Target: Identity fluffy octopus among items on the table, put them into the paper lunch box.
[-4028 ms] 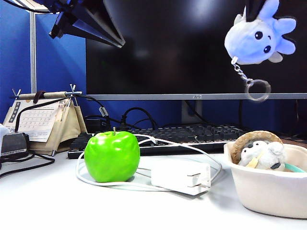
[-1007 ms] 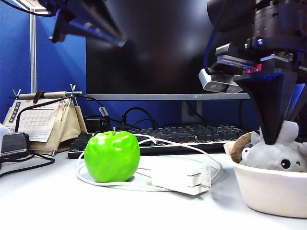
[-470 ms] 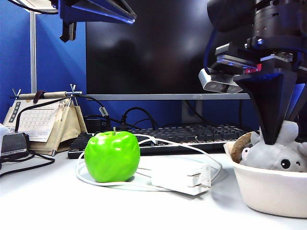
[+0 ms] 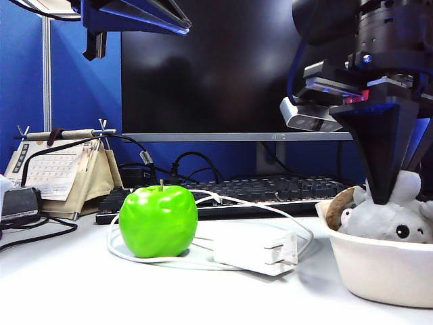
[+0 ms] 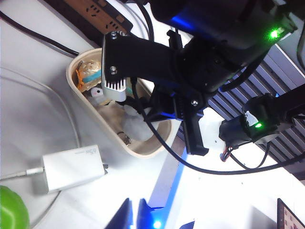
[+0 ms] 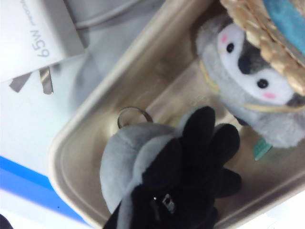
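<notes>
Desk: white desk [image 4: 61, 284], dark monitor and black keyboard [image 4: 270, 189] behind.
Box: cream-white paper lunch box [image 4: 379, 271] at the desk's right edge, rolled rim.
Octopus: small light-grey fluffy octopus [image 4: 396, 223] inside the box, beside a white-faced penguin plush [image 6: 252, 81] (metal keyring lies on the box floor).
Right hand: right hand [image 4: 382, 193] points straight down into the box, jaws narrow, pinching the octopus's top.
Left hand: left hand [image 4: 135, 15] high at upper left, well apart; jaws nearly shut, empty.
Other: green apple [image 4: 157, 221] near a white power adapter [image 4: 256, 252].
</notes>
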